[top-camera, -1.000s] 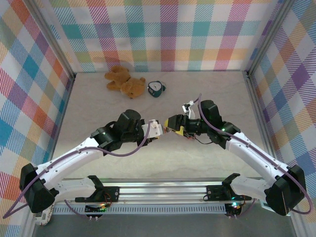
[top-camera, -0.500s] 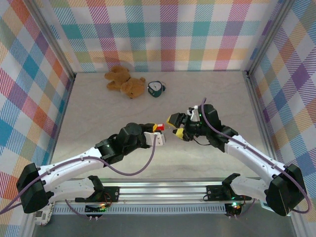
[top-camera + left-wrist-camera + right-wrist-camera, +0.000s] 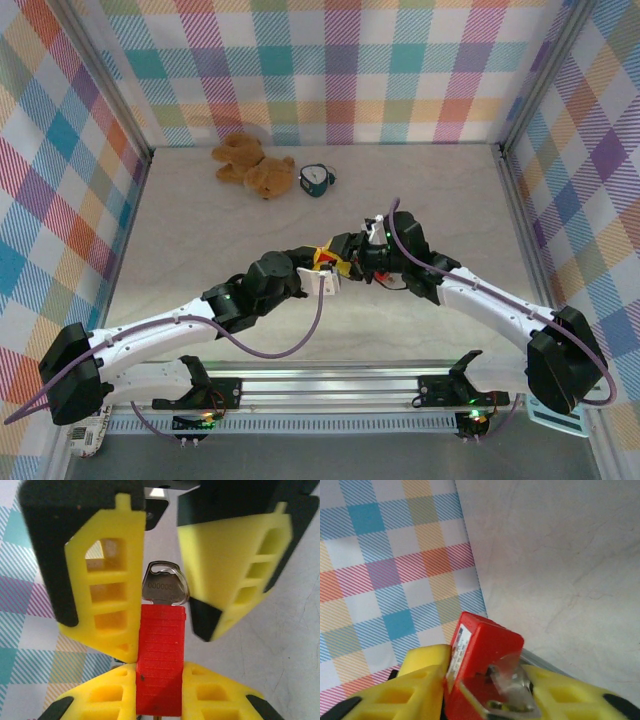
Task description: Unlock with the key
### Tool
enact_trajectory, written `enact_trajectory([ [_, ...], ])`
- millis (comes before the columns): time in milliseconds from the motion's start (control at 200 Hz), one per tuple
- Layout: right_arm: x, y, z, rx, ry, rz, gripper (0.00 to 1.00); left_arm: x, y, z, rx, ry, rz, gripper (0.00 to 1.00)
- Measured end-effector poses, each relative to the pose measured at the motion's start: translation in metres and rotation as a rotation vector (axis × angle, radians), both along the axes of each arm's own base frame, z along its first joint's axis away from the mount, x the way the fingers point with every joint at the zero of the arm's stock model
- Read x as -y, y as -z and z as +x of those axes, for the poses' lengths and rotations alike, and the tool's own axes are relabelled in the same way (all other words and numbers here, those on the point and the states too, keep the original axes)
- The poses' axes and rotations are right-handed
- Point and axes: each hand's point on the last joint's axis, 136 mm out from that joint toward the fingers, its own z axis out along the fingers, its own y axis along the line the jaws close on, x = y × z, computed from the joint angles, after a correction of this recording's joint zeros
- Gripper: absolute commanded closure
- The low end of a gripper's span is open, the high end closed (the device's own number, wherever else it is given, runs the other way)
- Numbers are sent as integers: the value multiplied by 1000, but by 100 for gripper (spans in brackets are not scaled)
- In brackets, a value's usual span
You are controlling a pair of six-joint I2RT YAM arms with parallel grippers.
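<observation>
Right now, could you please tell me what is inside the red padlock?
A silvery metal key sits in the red plastic padlock: only its rounded head sticks out, between the yellow jaws of the right gripper. Its blade is hidden inside.

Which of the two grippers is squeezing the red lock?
The left gripper: it clamps the red padlock from both sides. The right gripper instead sits around the silver key sticking out of the padlock's end.

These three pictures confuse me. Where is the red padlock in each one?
Top external: red padlock mid-picture, a small red speck.
Left wrist: red padlock lower centre.
Right wrist: red padlock bottom centre.
Shared landmark: the silvery key at its end, seen in both wrist views.
</observation>
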Motion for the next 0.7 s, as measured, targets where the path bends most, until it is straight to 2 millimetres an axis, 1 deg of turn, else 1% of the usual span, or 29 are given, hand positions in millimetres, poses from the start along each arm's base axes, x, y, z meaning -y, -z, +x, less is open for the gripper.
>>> enact_trajectory([
  [90, -1, -3, 1, -5, 4, 14, 71, -1, -1, 1, 5, -8, -2, 100],
  [275, -4, -5, 3, -22, 12, 38, 84, -3, -2, 3, 14, -26, 0, 100],
  [350, -4, -6, 4, -24, 13, 42, 86, -3, -2, 3, 14, -30, 1, 88],
  [420, -4, -6, 4, -22, 14, 43, 88, -4, -2, 2, 11, -32, -2, 68],
  [475, -4, -6, 4, -10, 12, 38, 90, -4, -1, 0, -8, -34, -16, 58],
  [525, -3, -4, 5, 11, 12, 23, 90, -6, -3, -6, -28, -18, -27, 50],
  [625, -1, 0, 7, 71, 2, -20, 91, -15, -19, -23, -75, -2, -104, 43],
  [700, 1, 3, 9, 131, -9, -61, 91, -27, -37, -35, -104, -2, -179, 42],
])
